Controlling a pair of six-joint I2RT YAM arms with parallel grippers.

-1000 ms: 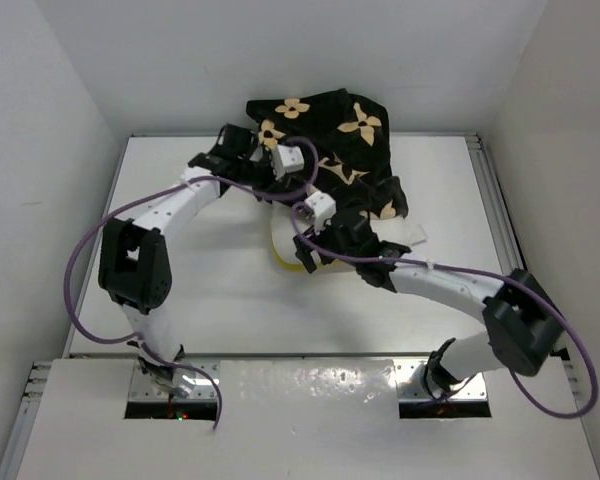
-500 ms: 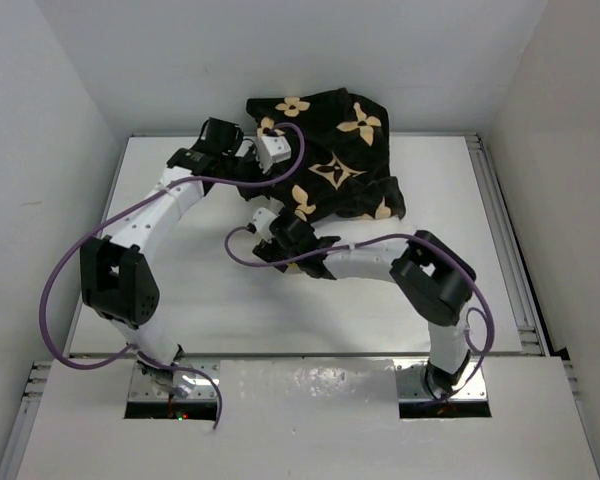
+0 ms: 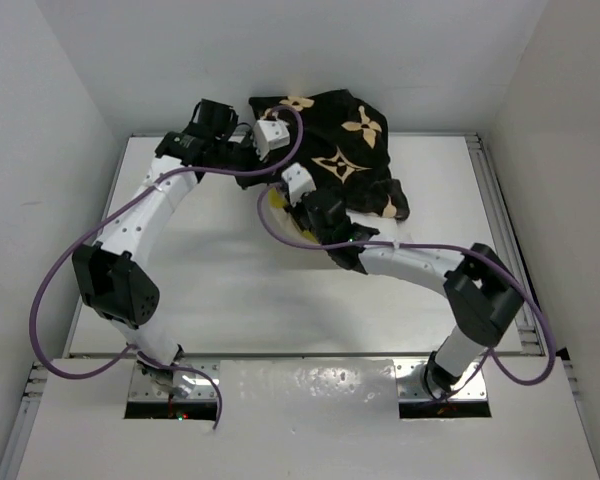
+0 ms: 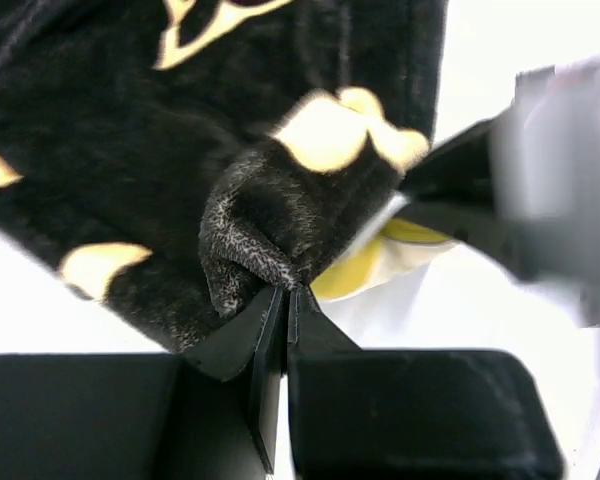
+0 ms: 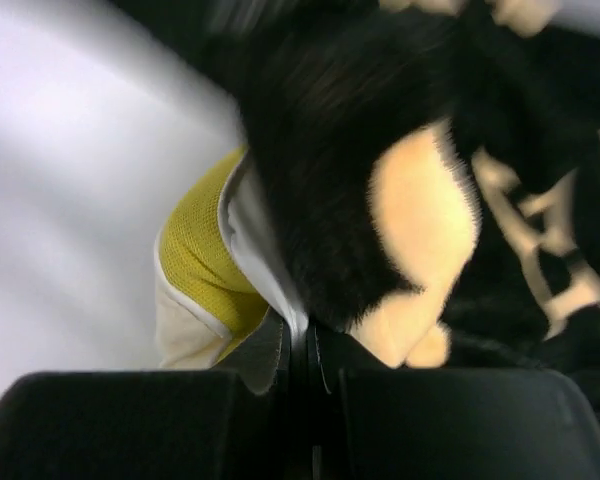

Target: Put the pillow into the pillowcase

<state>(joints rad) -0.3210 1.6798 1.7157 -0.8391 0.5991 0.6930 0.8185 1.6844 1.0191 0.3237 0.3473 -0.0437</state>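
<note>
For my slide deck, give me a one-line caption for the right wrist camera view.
Right jaws shut at the black flowered pillowcase edge, the pillow's yellow-banded corner poking out beside it.

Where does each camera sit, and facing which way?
Top external: above, behind the robot, looking down at the table; left arm, right arm show.
Left wrist: on the left gripper, facing the pinched pillowcase; own fingers show.
Right wrist: on the right gripper, facing the yellow-banded pillow; fingers show.
Both wrists share pillowcase, pillow.
</note>
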